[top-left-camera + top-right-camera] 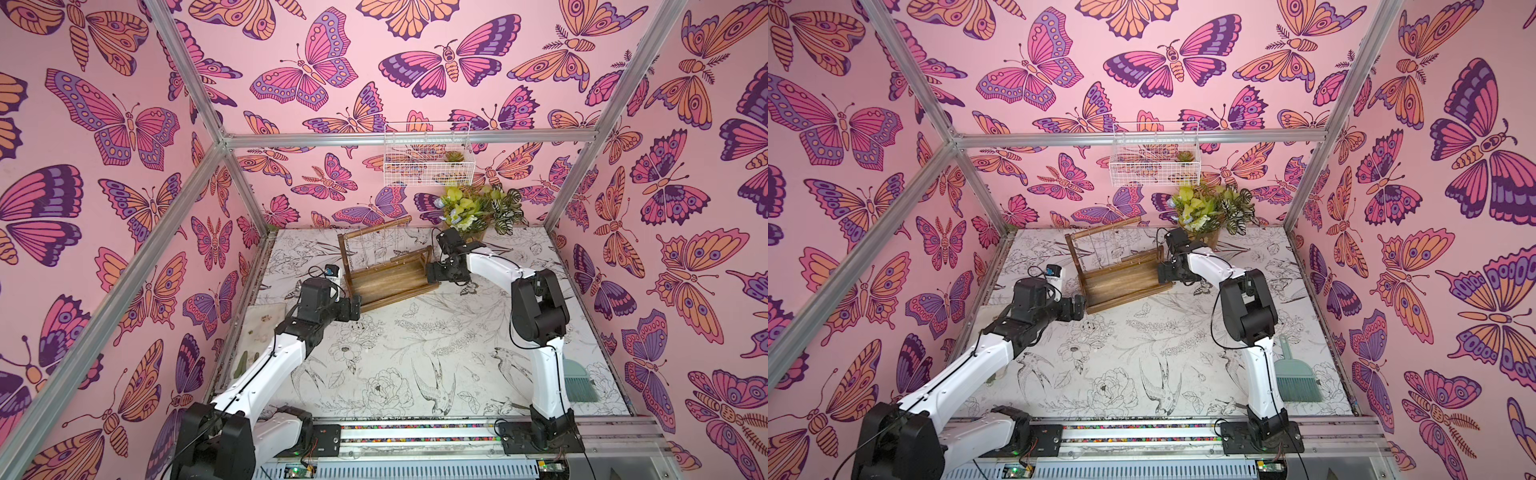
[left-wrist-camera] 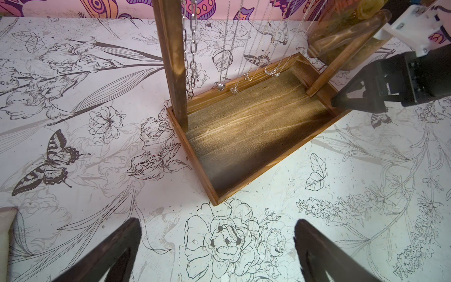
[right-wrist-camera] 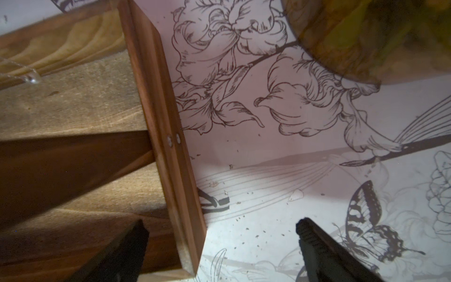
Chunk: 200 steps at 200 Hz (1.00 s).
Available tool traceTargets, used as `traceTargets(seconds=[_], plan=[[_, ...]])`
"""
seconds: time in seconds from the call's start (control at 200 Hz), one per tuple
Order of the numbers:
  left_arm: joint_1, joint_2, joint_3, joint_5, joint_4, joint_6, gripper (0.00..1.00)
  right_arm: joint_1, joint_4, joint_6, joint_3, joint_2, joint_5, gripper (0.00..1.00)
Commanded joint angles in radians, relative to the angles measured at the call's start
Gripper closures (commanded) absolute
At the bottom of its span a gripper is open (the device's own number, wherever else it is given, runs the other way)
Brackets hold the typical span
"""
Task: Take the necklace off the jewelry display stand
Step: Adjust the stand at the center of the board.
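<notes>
The brown wooden jewelry display stand [image 1: 386, 270] [image 1: 1121, 278] stands at the back of the table. Several silver necklaces hang from its top bar: a chunky link chain [image 2: 193, 44] beside one upright, and thin chains with small pendants [image 2: 225, 61] further along. My left gripper [image 1: 355, 309] [image 2: 218, 223] is open, well up over the table just short of the tray base's near corner [image 2: 214, 197], with nothing in it. My right gripper [image 1: 432, 270] [image 3: 222, 223] is open at the tray's other end, straddling its end wall [image 3: 166, 136] without gripping it.
A white wire basket [image 1: 428, 153] hangs on the back wall. A potted plant [image 1: 482, 208] stands just behind the right arm. A teal hand brush [image 1: 1296, 374] lies by the right wall. A pale board [image 1: 262, 332] lies along the left edge.
</notes>
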Motion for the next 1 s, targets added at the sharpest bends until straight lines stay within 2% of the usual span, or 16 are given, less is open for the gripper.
traceTargets(seconds=[0.0,0.431,0.996], plan=[[-0.005,-0.018,-0.008,-0.02,-0.02,0.018,0.0,0.005,-0.033,0.019,0.006,0.017,0.024,0.01],[-0.005,-0.019,-0.004,-0.023,-0.028,0.018,0.0,0.005,-0.087,0.017,0.025,0.039,0.025,0.01],[-0.008,-0.025,-0.01,-0.033,-0.03,0.017,0.0,0.005,-0.04,0.024,-0.09,-0.028,0.046,0.0]])
